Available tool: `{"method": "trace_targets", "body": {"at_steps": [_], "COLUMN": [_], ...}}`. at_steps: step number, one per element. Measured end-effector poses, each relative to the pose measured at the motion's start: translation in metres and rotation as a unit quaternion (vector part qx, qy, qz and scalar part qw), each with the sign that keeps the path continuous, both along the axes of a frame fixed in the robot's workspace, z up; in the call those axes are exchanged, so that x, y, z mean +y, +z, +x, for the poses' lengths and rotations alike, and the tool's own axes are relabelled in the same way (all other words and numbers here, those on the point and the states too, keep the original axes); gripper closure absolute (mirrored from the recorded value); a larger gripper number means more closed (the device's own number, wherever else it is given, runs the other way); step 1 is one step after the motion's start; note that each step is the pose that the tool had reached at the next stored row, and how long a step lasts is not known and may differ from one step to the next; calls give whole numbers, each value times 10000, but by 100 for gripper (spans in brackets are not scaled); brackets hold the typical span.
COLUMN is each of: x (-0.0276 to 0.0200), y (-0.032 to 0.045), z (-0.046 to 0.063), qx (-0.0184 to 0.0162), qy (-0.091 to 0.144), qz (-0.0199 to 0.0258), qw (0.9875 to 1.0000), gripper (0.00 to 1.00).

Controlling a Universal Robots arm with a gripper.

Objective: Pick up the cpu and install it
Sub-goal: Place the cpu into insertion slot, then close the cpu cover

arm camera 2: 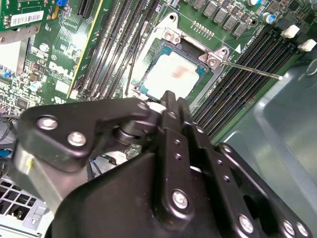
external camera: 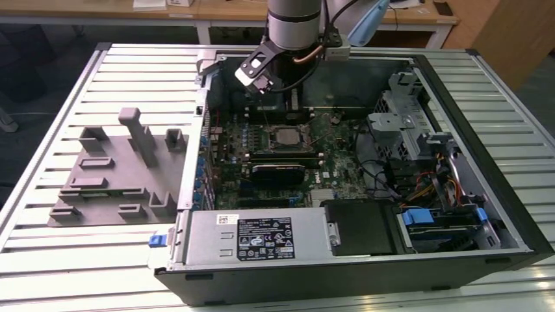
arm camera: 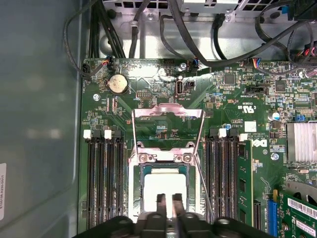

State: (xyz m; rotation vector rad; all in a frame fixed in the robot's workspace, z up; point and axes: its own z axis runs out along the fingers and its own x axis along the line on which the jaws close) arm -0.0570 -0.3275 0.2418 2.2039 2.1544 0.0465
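The cpu (external camera: 284, 136) lies flat in the motherboard socket inside the open computer case, its silver top facing up. Both wrist views show the cpu (arm camera: 166, 186) (arm camera 2: 173, 77) seated in the socket frame, with the hinged load plate (arm camera: 168, 111) swung open beyond it in the first. My gripper (external camera: 262, 88) hangs over the board just behind the socket in the exterior view. In the first wrist view my gripper (arm camera: 169, 201) hovers over the cpu's near edge, its two thin fingers (arm camera: 161, 203) close together with nothing between them. My gripper (arm camera 2: 171, 96) sits at the chip's edge in the second wrist view.
Memory slots (arm camera: 104, 178) flank the socket on both sides, and the thin retention lever (arm camera 2: 247, 68) sticks out beside it. A black block (external camera: 277, 172) sits below the socket, a drive cage (external camera: 399, 123) on the exterior view's right, and a grey fixture (external camera: 113, 175) on the table at its left.
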Motion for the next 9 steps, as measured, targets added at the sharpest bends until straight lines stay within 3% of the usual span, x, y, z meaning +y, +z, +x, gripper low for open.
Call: {"method": "trace_targets", "body": {"at_steps": [2,9], "x": [0,0], "y": [0,2], "z": [0,0], "qx": [0,0], "qy": [0,0], "qz": [0,0], "qw": [10000,10000], "gripper": [88,89]}}
